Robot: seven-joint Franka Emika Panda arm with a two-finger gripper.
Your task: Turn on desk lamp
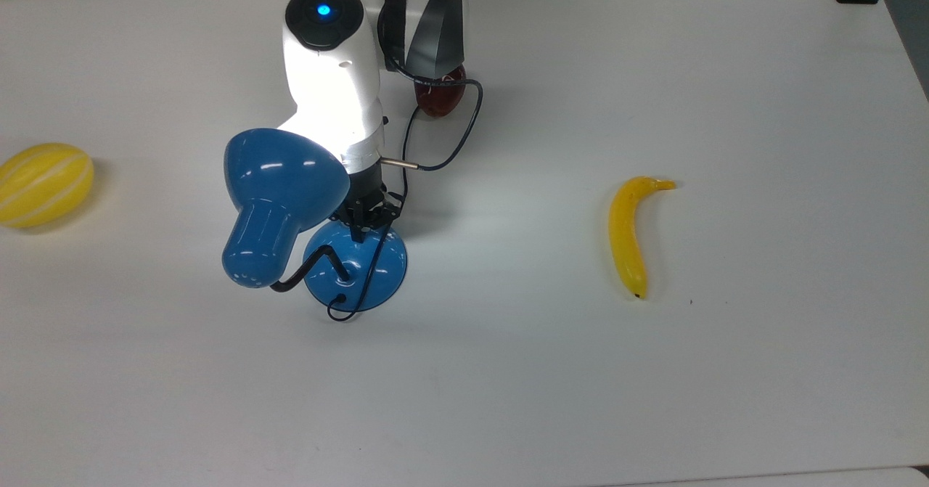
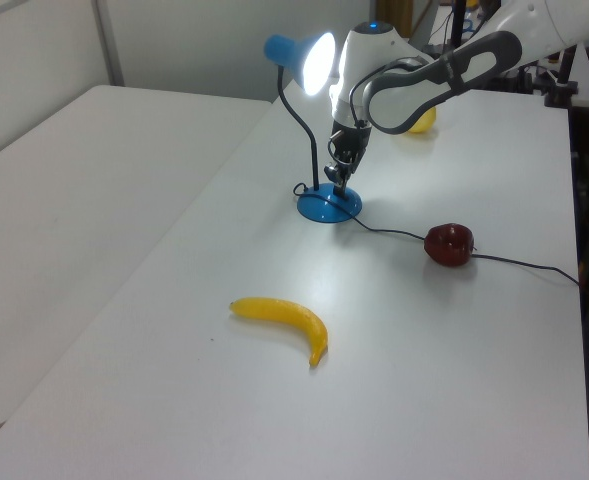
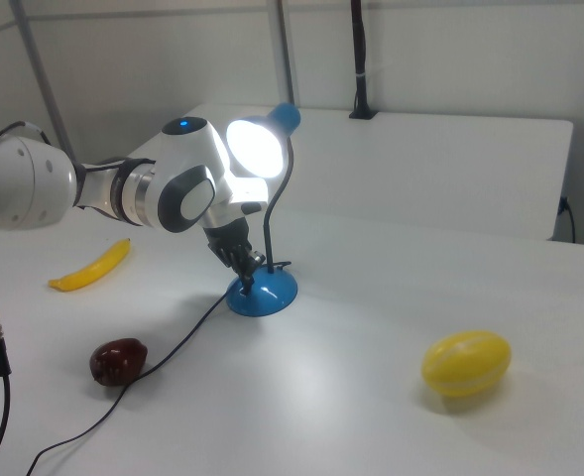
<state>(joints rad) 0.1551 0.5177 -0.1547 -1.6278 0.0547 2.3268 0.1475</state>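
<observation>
One lit desk lamp (image 2: 322,130), one banana (image 1: 628,234), one melon (image 3: 466,362), one apple (image 2: 448,244); gripper (image 1: 361,234) narrow, pressing the lamp's base.

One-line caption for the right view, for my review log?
Gripper pressing the lit blue desk lamp's base, with a banana, dark red apple and yellow melon on the table.

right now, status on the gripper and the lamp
Gripper down on the desk lamp's blue base, fingers unclear. Lamp lit, shade glowing. Cord trails past the red apple; banana and melon well off.
</observation>
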